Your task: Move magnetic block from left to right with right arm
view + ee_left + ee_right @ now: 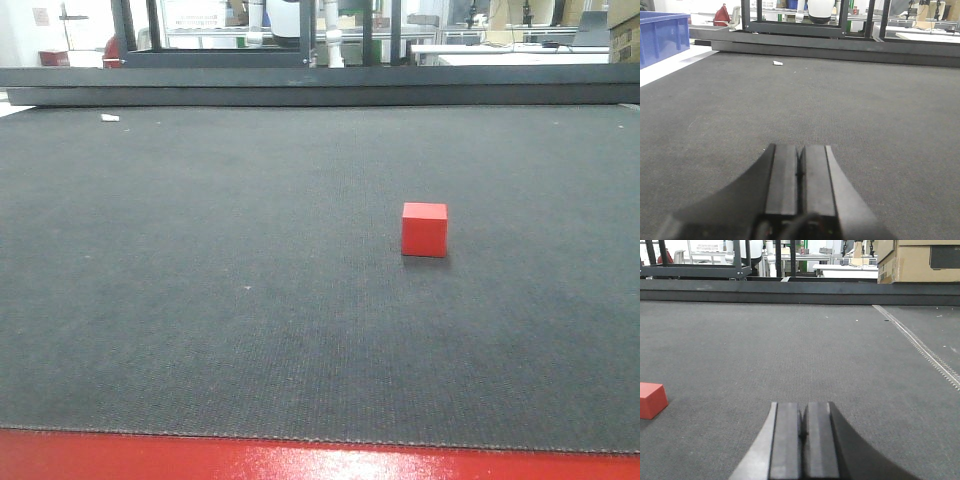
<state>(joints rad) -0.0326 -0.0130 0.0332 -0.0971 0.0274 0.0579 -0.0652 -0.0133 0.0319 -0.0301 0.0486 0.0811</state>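
From the front camera I see the magnetic block (424,229) sitting flat on the dark grey mat (200,300), a little right of the middle of the view, with nothing touching it. It stands square on one face, upright, and the mat around it is bare.

On my right wrist feed the right claw (803,407) is clenched, closed flat on itself with nothing gripped. The block shows at the far left edge of that feed (651,400), partly cut off by the frame. It lies on the mat off to the left of the claw, roughly level with the claw's tips, and well apart from them, with a stretch of bare mat between the two. A pale strip (920,345) runs across the mat on the right of that feed, and tan cardboard boxes (917,260) stand beyond the far edge.

On the left wrist feed the left claw (800,150) is likewise clenched and holds nothing. Ahead of it I see a small white scrap (777,63) on the mat and a blue bin (662,37) off to the left
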